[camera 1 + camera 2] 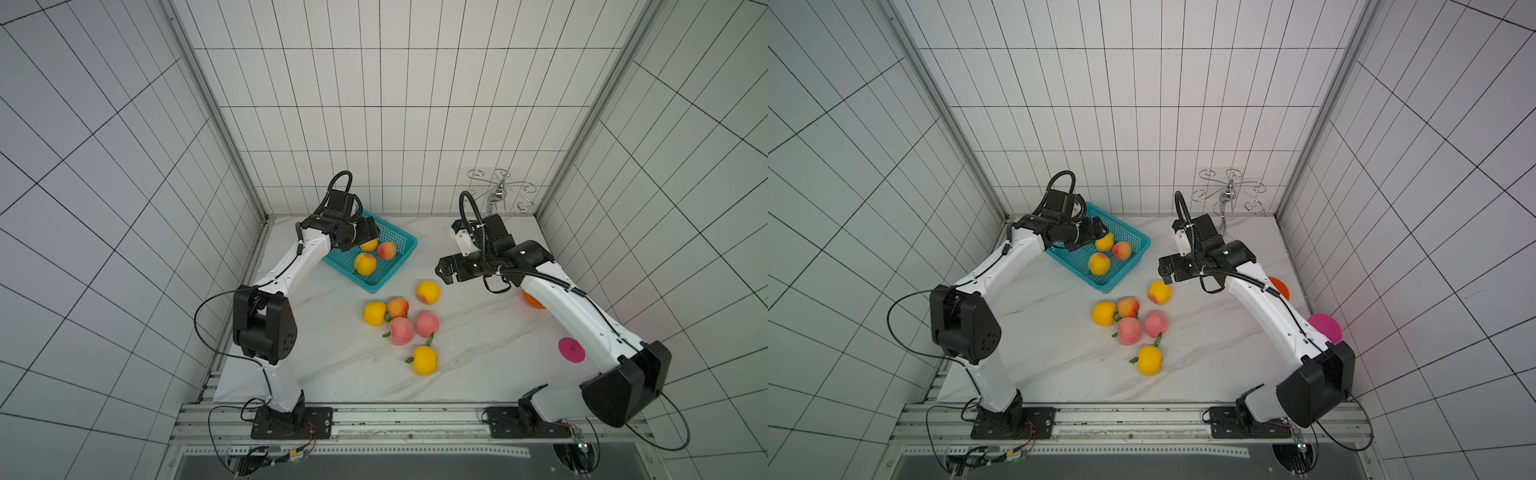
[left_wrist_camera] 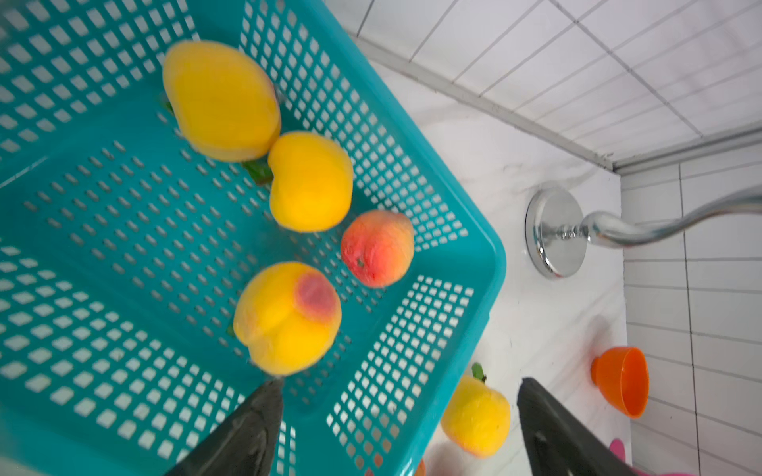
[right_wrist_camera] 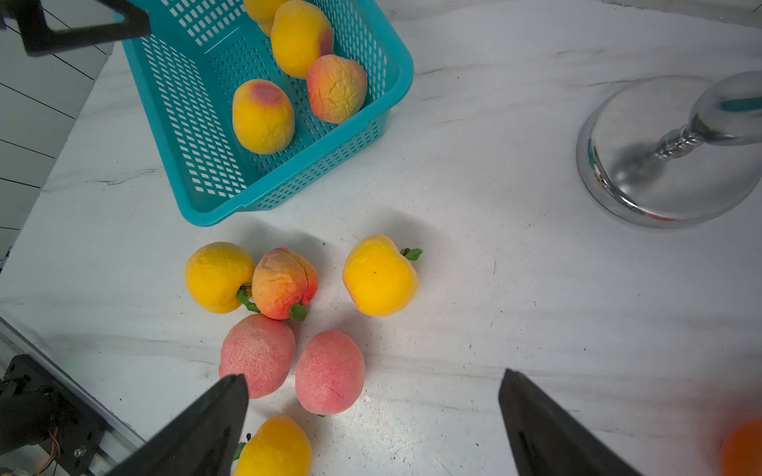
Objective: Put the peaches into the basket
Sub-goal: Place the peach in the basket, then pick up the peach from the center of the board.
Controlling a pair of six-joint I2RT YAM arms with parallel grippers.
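The teal basket [image 1: 398,266] [image 3: 313,181] stands at the back left of the marble table. My left gripper [image 1: 359,239] [image 2: 400,395] hovers over it, open, with nothing between its fingers. In the left wrist view several peaches lie in the basket [image 2: 123,230]: a blurred yellow one [image 2: 220,101], another yellow [image 2: 309,181], a pink-orange one [image 2: 377,247] and a blushed yellow one [image 2: 286,317]. Several more peaches lie clustered mid-table, among them a yellow one [image 1: 428,292] and a pink one [image 3: 330,373]. My right gripper [image 1: 442,272] [image 3: 373,381] hangs open above the table, to the right of that cluster.
A chrome wire stand [image 1: 498,191] with a round base [image 3: 659,165] stands at the back right. An orange bowl [image 1: 533,301] and a pink bowl [image 1: 571,350] sit near the right edge, partly under my right arm. Tiled walls close in three sides.
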